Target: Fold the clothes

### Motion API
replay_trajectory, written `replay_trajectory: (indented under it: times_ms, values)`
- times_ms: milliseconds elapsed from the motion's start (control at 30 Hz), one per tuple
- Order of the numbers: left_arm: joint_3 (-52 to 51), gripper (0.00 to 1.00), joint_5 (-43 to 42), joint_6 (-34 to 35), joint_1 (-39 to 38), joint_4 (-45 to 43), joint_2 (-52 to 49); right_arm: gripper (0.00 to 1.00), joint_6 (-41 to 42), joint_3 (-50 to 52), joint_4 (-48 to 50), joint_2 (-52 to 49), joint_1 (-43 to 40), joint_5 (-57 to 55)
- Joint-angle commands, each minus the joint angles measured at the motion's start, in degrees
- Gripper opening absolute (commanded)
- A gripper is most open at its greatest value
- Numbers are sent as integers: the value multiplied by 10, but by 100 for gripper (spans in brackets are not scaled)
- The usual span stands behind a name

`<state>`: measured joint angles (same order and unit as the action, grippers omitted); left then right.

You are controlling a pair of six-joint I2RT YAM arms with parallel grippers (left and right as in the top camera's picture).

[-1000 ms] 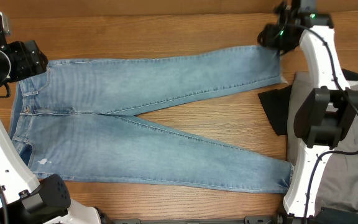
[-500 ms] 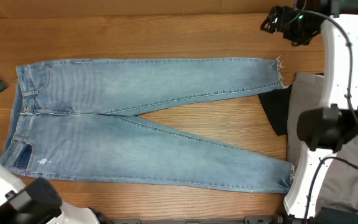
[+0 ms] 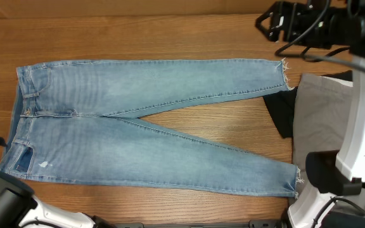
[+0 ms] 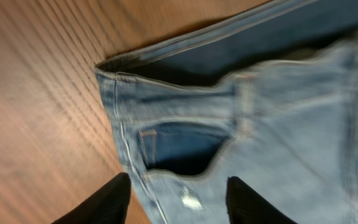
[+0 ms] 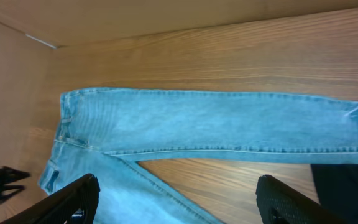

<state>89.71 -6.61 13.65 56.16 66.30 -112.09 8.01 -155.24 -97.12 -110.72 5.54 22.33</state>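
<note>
i see both arms have let go of the jeans [image 3: 138, 126]; my right gripper [image 5: 179, 202] now hangs wide open, and the left gripper [image 4: 179, 200] has its jaws parted over the pocket corner.

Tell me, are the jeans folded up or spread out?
Spread out. The jeans lie flat on the table, both legs stretched long and apart, nothing doubled over.

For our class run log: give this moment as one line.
jeans: spread flat, unfolded | left gripper: open above pocket | right gripper: open, empty
</note>
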Motion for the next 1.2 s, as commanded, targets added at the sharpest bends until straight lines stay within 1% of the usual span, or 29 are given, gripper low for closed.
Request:
replay_trajectory:
  times_ms: [0,67,100,200,233,267,300,333,367,400,467,567,600,700,767,833,967,1100,1167]
  values:
    - [-35,48,-8,14,22,-27,-43,84,49,-8,1,18,29,-37]
    - [-44,38,-9,18,36,-44,-70,84,58,-8,1,24,44,-36]
    - [-45,36,-9,18,40,-51,-80,85,58,-8,1,27,54,-36]
    - [-45,36,-10,18,53,-74,-108,93,57,-8,1,37,86,-41]
    - [-45,36,-10,17,55,-80,-115,95,57,-8,1,40,98,-52]
    - [-45,38,-9,16,57,-85,-122,99,58,-8,1,41,110,-65]
    - [-45,39,-9,16,57,-89,-125,100,58,-8,1,41,117,-72]
    - [-45,43,-9,14,57,-97,-130,100,60,-8,1,41,126,-79]
    - [-45,45,-9,10,57,-105,-136,100,76,-4,1,41,134,-96]
    - [-45,46,-10,9,56,-109,-139,100,91,4,1,41,138,-110]
    - [-45,46,-16,9,55,-110,-143,100,122,31,1,41,140,-141]
    - [-45,53,-27,5,56,-114,-143,100,151,76,1,41,132,-165]
    - [-45,53,-27,5,56,-113,-143,100,158,93,1,41,126,-169]
    - [-45,48,-43,5,57,-116,-143,100,176,167,1,41,97,-172]
    - [-45,48,-82,5,57,-120,-143,100,177,221,2,41,74,-172]
    - [-44,49,-97,-1,57,-123,-142,100,186,289,8,41,49,-172]
    - [-44,51,-93,-4,57,-127,-142,99,188,480,67,41,-11,-152]
    - [-44,53,-94,-6,57,-129,-142,92,178,650,148,41,-61,-96]
    - [-44,53,-96,-6,57,-130,-142,86,172,721,201,41,-83,-65]
